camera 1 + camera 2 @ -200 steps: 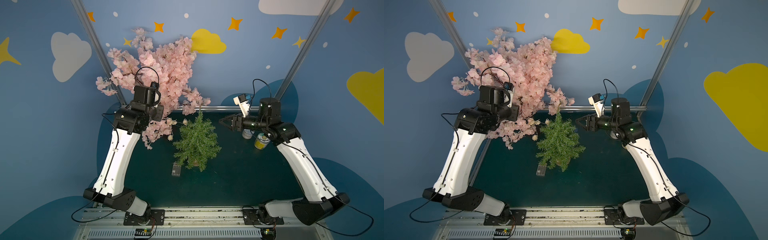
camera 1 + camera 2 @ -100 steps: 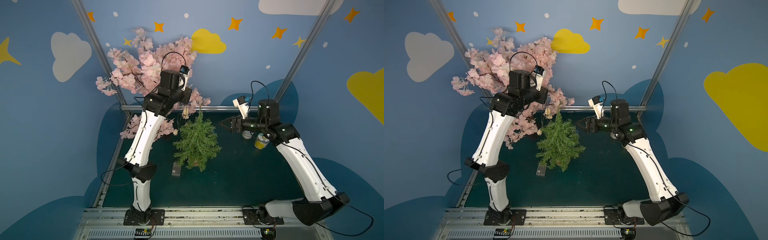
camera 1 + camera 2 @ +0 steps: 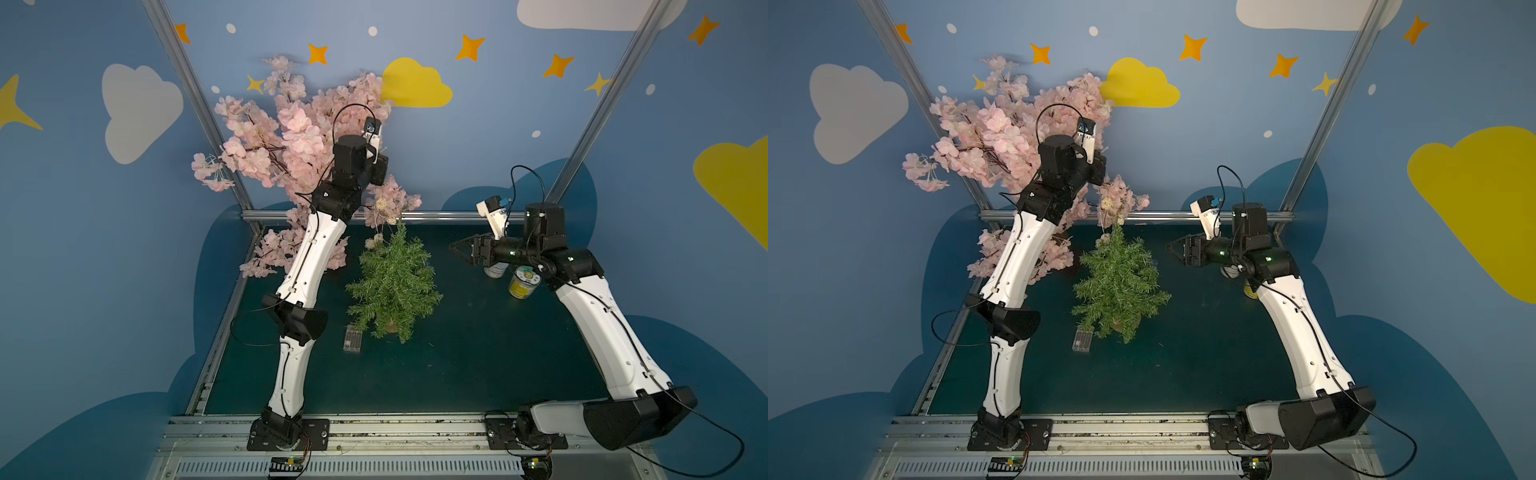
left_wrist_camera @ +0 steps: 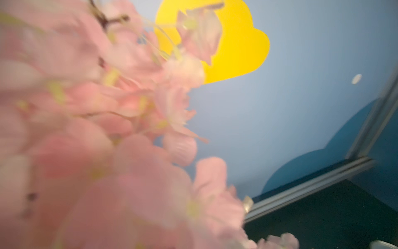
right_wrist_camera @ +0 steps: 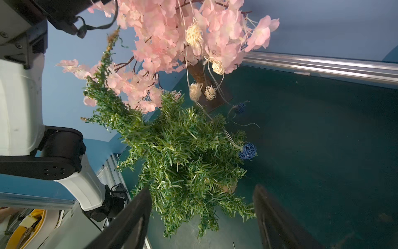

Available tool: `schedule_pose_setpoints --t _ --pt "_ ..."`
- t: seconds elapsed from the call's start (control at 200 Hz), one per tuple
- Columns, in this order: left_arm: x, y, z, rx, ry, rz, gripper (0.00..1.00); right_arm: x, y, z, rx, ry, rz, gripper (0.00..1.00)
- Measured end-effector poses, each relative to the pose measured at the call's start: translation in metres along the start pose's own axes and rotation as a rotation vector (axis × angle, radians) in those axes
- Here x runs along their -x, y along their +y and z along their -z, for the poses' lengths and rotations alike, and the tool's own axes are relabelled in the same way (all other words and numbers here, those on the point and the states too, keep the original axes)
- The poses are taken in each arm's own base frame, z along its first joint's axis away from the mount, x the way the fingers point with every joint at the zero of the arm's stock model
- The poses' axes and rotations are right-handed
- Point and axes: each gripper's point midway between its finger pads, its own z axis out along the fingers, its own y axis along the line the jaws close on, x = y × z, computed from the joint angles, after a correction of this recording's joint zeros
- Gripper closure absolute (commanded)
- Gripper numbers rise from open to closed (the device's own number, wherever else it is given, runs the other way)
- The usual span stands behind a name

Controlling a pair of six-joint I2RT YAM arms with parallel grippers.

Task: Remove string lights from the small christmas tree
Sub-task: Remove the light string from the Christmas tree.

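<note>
String lights [image 3: 373,242] hang at small christmas tree's [image 3: 395,286] twelve o'clock, probably for drawing off; left hand [image 3: 378,169] pressed together, right hand [image 3: 457,248] spread.

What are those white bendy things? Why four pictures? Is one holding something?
They are two robot arms. Two pictures look down from above, nearly alike; two come from cameras on the wrists. On the dark table stand the small christmas tree, a pink blossom tree and two cans. The string lights trail from the blossoms onto the little tree; their clear battery box lies beside it. The right gripper is open and empty. The left gripper is shut but hidden among the blossoms, so I cannot see what it holds.
</note>
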Motion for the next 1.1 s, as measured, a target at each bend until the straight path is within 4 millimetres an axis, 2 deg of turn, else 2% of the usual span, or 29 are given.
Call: schedule_pose_setpoints --t 0.095,0.23,0.351,0.481,0.586,0.696,0.861,0.926,1.007,1.097 --pt "0.002 0.023 0.01 0.152 0.023 -0.109 0.97 -0.002 -0.004 -0.004 0.005 0.003 -0.006 0.25" --pt "-0.006 0.032 0.038 0.277 0.111 -0.264 0.97 -0.009 -0.009 -0.011 0.017 0.009 -0.028 0.25" --pt "-0.011 0.04 0.079 0.342 0.178 -0.321 0.97 -0.013 -0.011 -0.015 0.028 0.009 -0.052 0.25" --pt "-0.016 0.065 0.132 0.388 0.245 -0.29 0.97 -0.018 -0.013 -0.019 0.03 0.013 -0.073 0.26" --pt "-0.027 0.082 0.172 0.402 0.304 -0.264 0.97 -0.02 -0.011 -0.018 0.032 0.014 -0.079 0.26" --pt "-0.06 0.09 0.201 0.406 0.4 -0.271 0.97 -0.018 -0.002 -0.013 0.038 0.001 -0.066 0.26" --pt "-0.145 0.092 0.217 0.387 0.617 -0.292 0.97 -0.017 0.018 -0.006 0.055 -0.014 -0.028 0.26" --pt "-0.171 0.094 0.223 0.386 0.691 -0.28 0.97 -0.017 0.023 -0.003 0.055 -0.016 -0.02 0.26" --pt "-0.189 0.097 0.23 0.389 0.744 -0.247 0.97 -0.017 0.026 0.001 0.049 -0.022 -0.011 0.25" --pt "-0.199 0.095 0.236 0.384 0.761 -0.201 0.97 -0.019 0.027 0.005 0.041 -0.03 -0.004 0.25"
